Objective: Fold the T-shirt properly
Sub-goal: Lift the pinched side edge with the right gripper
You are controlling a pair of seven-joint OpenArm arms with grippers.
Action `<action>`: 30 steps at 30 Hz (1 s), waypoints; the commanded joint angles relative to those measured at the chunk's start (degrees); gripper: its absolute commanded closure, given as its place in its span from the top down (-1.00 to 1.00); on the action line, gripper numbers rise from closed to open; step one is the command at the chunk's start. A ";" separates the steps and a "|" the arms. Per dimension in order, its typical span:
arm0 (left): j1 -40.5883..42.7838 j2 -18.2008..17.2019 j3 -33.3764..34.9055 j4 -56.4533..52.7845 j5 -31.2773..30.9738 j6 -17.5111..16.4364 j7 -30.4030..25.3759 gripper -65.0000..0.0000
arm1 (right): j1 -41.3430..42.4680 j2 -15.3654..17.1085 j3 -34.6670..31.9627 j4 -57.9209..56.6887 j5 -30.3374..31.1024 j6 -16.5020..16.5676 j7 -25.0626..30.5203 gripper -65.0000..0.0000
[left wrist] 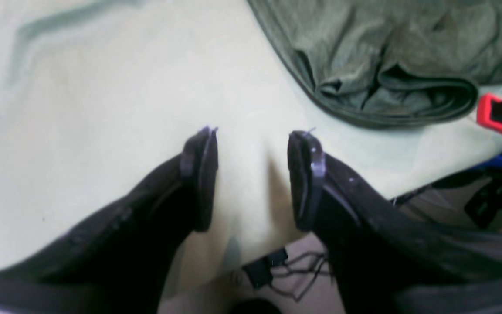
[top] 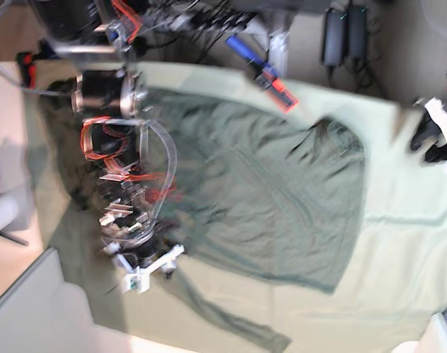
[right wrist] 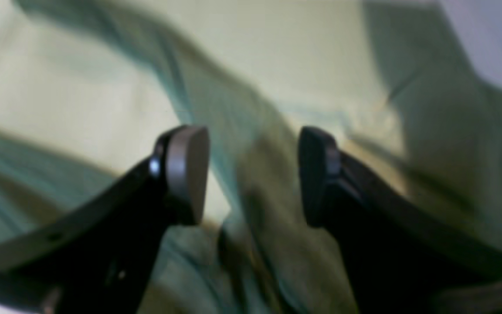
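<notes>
From the left wrist view, the left pincer (left wrist: 253,174) hangs with its jaws spread and nothing between them, over the pale sage sheet (left wrist: 103,131) that covers the worktop. The T-shirt (left wrist: 390,65) lies just beyond it, its hem rolled into a thick bunched fold. For a proper fold I would want that bunch teased flat first, gripping the hem edge alone and not the sheet beneath (the two greens sit close together).

From the right wrist view, much blurred, the right pincer (right wrist: 253,174) is also released, jaws apart and empty, over rumpled green cloth; I cannot tell whether that cloth is shirt or sheet.

From the base view, the T-shirt (top: 267,198) is spread across the middle of the sheet (top: 400,257), mostly flat, with puckers near its right-hand edge. The right arm reaches low over the shirt's left side, with the right pincer (top: 146,268) near a lower corner. Lifting slowly and carrying the edge straight across should keep the fold square.
</notes>
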 commanded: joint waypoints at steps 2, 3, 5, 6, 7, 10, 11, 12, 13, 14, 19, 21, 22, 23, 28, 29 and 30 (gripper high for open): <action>-0.09 -0.81 -0.37 0.79 -0.76 -0.63 -0.92 -0.07 | 2.49 0.66 -0.61 -2.08 -2.75 -3.17 1.46 0.02; -0.07 -0.81 -0.39 0.79 -0.79 -0.66 -0.83 -0.07 | 2.19 0.76 -0.61 -2.80 -3.67 -3.52 1.44 0.02; -0.09 -0.83 -0.37 0.79 -0.79 -0.66 -0.85 -0.07 | 1.53 1.05 -0.61 -3.34 -4.28 -3.54 1.40 0.02; -0.07 -0.81 -0.37 0.79 -0.81 -0.63 -0.85 -0.07 | 1.11 1.14 -0.61 -3.39 -4.63 -3.56 1.42 0.02; -0.04 -0.81 -0.37 0.79 -0.81 -0.63 -0.83 -0.07 | 0.83 1.22 -0.61 -3.43 -5.09 -3.56 1.40 0.02; 0.28 -0.83 -0.37 0.79 -0.79 -0.63 -0.83 -0.07 | 0.52 1.42 -0.61 -3.58 -6.43 -3.58 1.42 0.02; 0.42 -0.83 -0.37 0.79 -0.81 -0.63 -0.85 -0.07 | 0.50 1.53 -0.61 -3.58 -6.82 -3.61 1.42 0.01; 0.61 -0.83 -0.37 0.79 -0.83 -0.63 -0.85 -0.07 | 0.50 1.64 -0.61 -3.58 -6.82 -3.78 1.44 0.02; 0.74 -0.83 -0.37 0.79 -0.85 -0.63 -0.87 -0.07 | 0.50 1.73 -0.61 -3.58 -6.73 -3.82 1.42 0.01; 0.74 -0.81 -0.37 0.79 -1.03 -0.63 -0.83 -0.07 | 0.50 1.75 -0.61 -3.58 -6.75 -3.85 1.42 0.01; 0.72 -0.81 -0.37 0.79 -3.28 -0.63 -0.85 -0.07 | -0.15 2.01 -0.61 -3.56 -8.24 -4.42 1.42 -0.36; 0.70 -0.81 -0.39 0.79 -3.89 -0.63 -0.87 -0.07 | -0.83 2.47 -0.61 -3.50 -10.19 -4.44 1.40 -0.85; 0.70 -0.81 -0.37 0.79 -3.87 -0.63 -0.87 -0.07 | -1.11 2.67 -0.61 -3.45 -10.36 -4.42 1.42 -1.00; 0.70 -0.79 -0.39 0.79 -3.87 -0.63 -0.90 -0.07 | -1.38 2.86 -0.61 -3.41 -10.36 -4.39 1.42 -1.00; 0.70 -0.81 -0.37 0.79 -3.82 -0.63 -1.33 -0.07 | -1.73 2.91 -0.61 -0.66 -10.34 -2.03 1.40 -1.00; 0.70 -0.81 -0.39 0.79 -3.82 -0.66 -1.33 -0.07 | -1.73 2.91 -0.61 0.33 -10.08 -1.46 1.14 -1.00; 0.70 -0.81 -0.37 0.79 -3.78 -0.66 -1.31 -0.07 | -1.73 2.91 -0.61 1.49 -9.79 -0.70 0.87 -1.00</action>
